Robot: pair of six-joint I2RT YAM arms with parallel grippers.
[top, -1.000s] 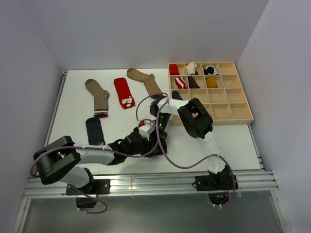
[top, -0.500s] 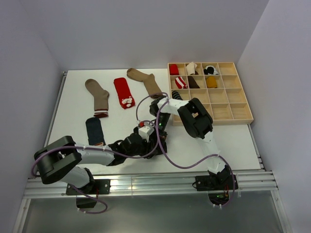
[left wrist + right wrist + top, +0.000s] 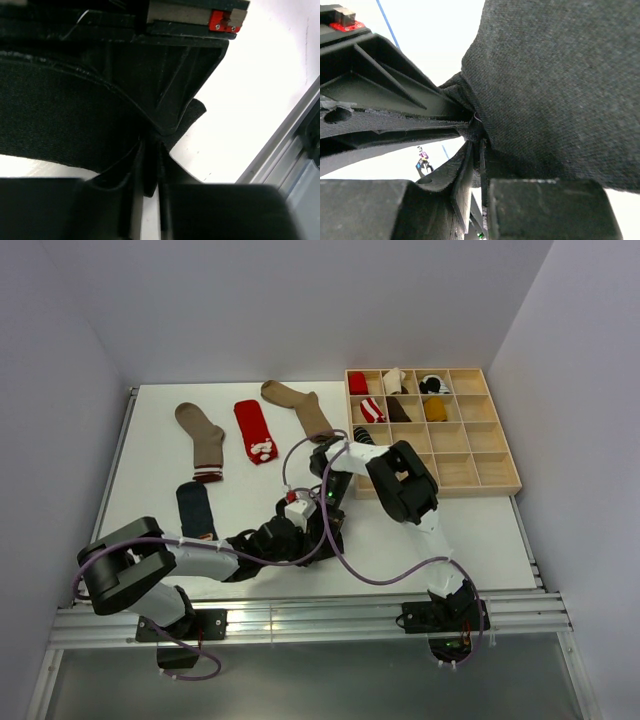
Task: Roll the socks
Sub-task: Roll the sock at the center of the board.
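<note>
Centre of the top view, under the meeting wrists: black sock (image 3: 60,115), barely visible from above. left gripper (image 3: 150,155): jaws pinched tight on a fold of its fabric. right gripper (image 3: 476,145): likewise clamped on the same sock, tips nearly touching the other's.

Step, as I read it: rolling under way, both arms bunching one end. Next calls for one gripper to hold while the other releases and regrips, keeping the roll tight.

Flat at upper left: navy sock (image 3: 195,508), red sock (image 3: 255,430), tan sock (image 3: 200,440). tray (image 3: 488,445) at upper right.
</note>
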